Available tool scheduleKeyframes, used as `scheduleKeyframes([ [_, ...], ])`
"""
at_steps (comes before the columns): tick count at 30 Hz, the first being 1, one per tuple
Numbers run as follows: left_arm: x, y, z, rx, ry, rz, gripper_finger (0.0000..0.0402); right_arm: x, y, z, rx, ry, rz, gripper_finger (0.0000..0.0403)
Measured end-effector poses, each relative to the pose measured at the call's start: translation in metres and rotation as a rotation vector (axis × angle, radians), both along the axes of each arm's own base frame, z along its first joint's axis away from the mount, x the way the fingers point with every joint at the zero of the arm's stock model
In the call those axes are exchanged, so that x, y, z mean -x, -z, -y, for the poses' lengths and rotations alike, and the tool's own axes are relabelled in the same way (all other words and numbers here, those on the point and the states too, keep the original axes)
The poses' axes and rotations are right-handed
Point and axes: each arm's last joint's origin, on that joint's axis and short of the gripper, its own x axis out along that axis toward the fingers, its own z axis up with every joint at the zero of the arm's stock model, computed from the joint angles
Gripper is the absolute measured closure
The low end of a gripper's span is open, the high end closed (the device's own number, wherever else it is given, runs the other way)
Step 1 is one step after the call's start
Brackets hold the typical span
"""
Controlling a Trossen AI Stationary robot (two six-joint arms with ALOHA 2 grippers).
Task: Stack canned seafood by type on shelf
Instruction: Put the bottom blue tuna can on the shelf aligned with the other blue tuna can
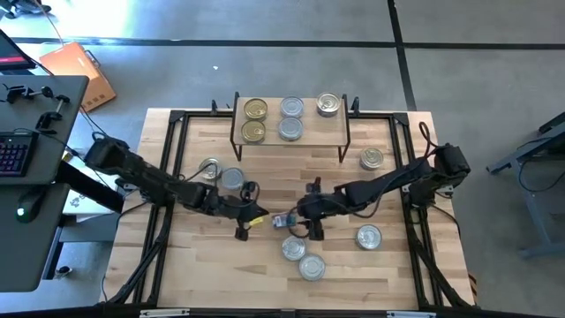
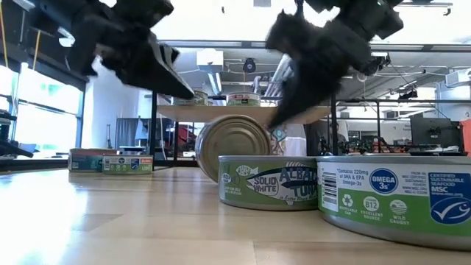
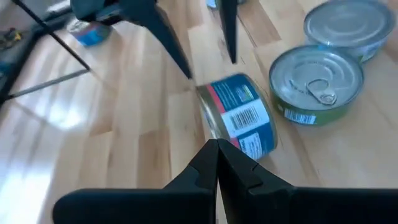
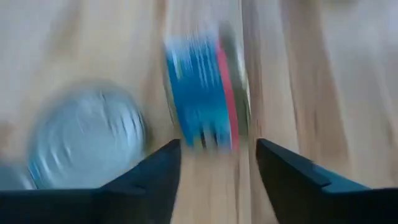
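Observation:
A blue-labelled tin (image 1: 282, 221) stands on its edge on the tabletop, gold face showing in the low view (image 2: 235, 143). My left gripper (image 1: 245, 223) is shut, its tips (image 3: 217, 146) above and to the left of the tin. My right gripper (image 1: 300, 223) is open on the tin's right, fingers (image 4: 217, 146) short of the blurred tin (image 4: 202, 93) without touching. The shelf (image 1: 291, 141) at the far middle carries two gold-lidded tins (image 1: 254, 120) and three silver ones (image 1: 291, 117). My left gripper's shut fingertips (image 3: 214, 155) come level from the table's left, higher than the tin. They do not touch it. The tin stands on its edge on the table.
Two green-labelled tins (image 1: 293, 248) (image 1: 311, 266) lie flat near the front edge, close to the grippers. More tins lie at the right (image 1: 368, 237) (image 1: 372, 159) and at the left (image 1: 209, 168) (image 1: 231, 179). A black frame (image 1: 177, 132) rims the table.

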Motion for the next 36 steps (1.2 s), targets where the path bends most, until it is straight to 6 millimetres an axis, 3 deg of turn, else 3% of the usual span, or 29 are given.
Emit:
scheduleKeyframes([
  [6,0.009,-0.021,0.003,0.036,0.005,0.072,0.0401,-0.016,-0.02,0.0,-0.002,-0.071,0.255,0.0288],
  [11,0.01,-0.015,0.006,0.067,0.03,0.032,0.0401,-0.001,-0.024,0.003,0.003,-0.051,0.131,0.0324],
  [17,0.004,-0.006,0.003,0.052,0.018,0.009,0.0401,0.007,-0.004,0.004,-0.054,0.006,-0.062,0.0357],
  [23,0.006,-0.01,0.003,0.053,0.018,0.02,0.0401,-0.018,0.008,0.0,-0.031,-0.043,0.121,0.0395],
  [30,0.018,-0.02,0.01,0.065,0.026,0.029,0.0401,-0.034,-0.013,0.001,0.022,-0.099,0.41,0.0398],
  [36,0.04,-0.006,0.021,0.22,-0.049,-0.202,0.0402,-0.033,-0.019,0.002,0.05,-0.086,0.43,0.0385],
])
